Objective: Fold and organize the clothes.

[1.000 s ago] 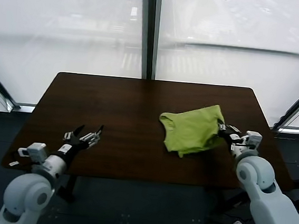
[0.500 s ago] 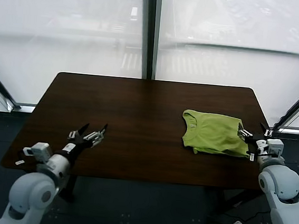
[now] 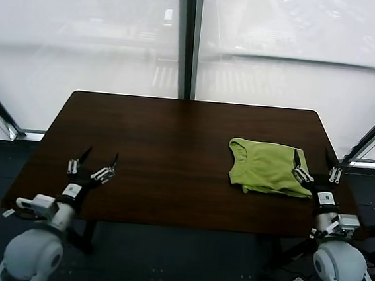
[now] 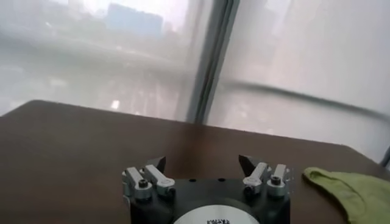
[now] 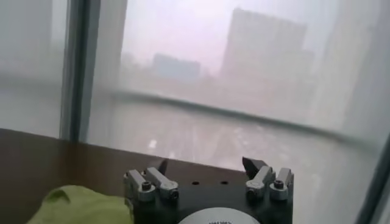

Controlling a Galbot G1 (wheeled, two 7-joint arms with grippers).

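Placement is looking like the step in hand: the lime-green T-shirt (image 3: 266, 167) is lying folded on the right side of the dark bench (image 3: 160, 144), a little nearer the near edge than the far one, and the right hand (image 3: 315, 165) is sitting just beside its right edge with both fingers spread wide and gripping nothing. To do this well, that hand is best lifting up and drawing toward the near right corner, so that neither finger is dragging a hem and pulling the fold open. If a further fold is wanted, the loose near edge is offering the cleaner pinch, with both layers caught together.

The left hand (image 3: 92, 164) is hovering over the near left part of the bench, fingers apart and empty, well apart from the garment; it is probably just waiting.

The shirt is showing as a compact, roughly rectangular bundle, neck opening turned toward the left and far side, the fabric looking thin and soft with gentle wrinkles. Its near edge is running slightly crooked, and a small corner is poking out at the near left. No printed graphic is showing on the upper face. From the left wrist, one rounded green edge (image 4: 350, 190) is lying flat on the wood.
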